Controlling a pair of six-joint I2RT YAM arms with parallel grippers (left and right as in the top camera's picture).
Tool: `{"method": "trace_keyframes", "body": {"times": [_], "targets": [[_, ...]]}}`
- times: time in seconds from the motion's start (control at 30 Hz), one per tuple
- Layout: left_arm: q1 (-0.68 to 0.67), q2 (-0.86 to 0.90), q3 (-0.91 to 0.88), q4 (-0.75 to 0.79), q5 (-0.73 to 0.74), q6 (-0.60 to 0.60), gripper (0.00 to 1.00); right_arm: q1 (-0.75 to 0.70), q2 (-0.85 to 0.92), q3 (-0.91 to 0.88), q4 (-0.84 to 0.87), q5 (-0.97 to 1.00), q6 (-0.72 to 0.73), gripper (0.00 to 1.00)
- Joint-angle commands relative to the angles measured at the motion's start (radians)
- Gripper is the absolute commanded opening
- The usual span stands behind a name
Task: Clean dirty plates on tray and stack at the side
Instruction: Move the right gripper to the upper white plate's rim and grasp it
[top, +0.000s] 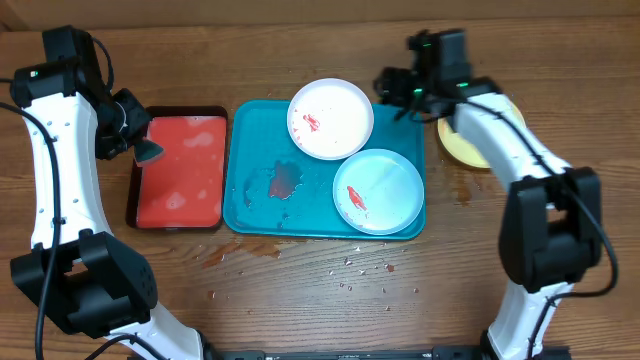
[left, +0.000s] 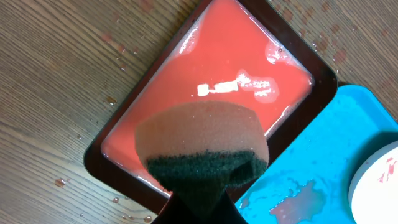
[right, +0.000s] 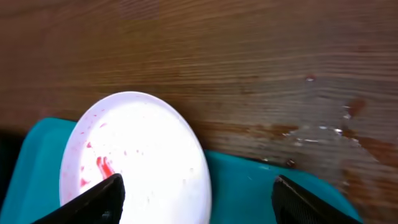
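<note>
Over white plate (right: 143, 155), right pincer (right: 199, 202) wide open, empty

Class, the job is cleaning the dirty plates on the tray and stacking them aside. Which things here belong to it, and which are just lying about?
Belong to the job: white plate; pale-rimmed plate; yellow-green plate; teal tray; sponge; red tray of pinkish liquid.

Lying about, as far as shown: scattered wet specks.

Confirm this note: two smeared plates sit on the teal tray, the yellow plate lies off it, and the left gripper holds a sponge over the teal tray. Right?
Wrong in one respect: the left wrist view shows the left gripper holding the sponge over the red tray, not the teal tray. The rest stands.
</note>
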Motion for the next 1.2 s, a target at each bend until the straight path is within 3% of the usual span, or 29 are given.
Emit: {"method": "trace_keyframes", "body": {"times": [0.0, 0.2, 0.43, 1.17], "targets": [[0.003, 0.006, -0.005, -0.002, 0.008, 0.016, 0.04, 0.035, 0.059, 0.000, 0.035, 0.110, -0.003, 0.77], [0.003, 0.006, -0.005, -0.002, 0.008, 0.016, 0.04, 0.082, 0.112, 0.000, 0.098, 0.110, -0.004, 0.75], [0.003, 0.006, -0.005, -0.001, 0.008, 0.016, 0.04, 0.103, 0.133, 0.000, 0.095, 0.106, -0.003, 0.49], [0.003, 0.006, -0.005, 0.001, 0.008, 0.016, 0.04, 0.190, 0.138, 0.000, 0.031, 0.080, -0.004, 0.49]]}}
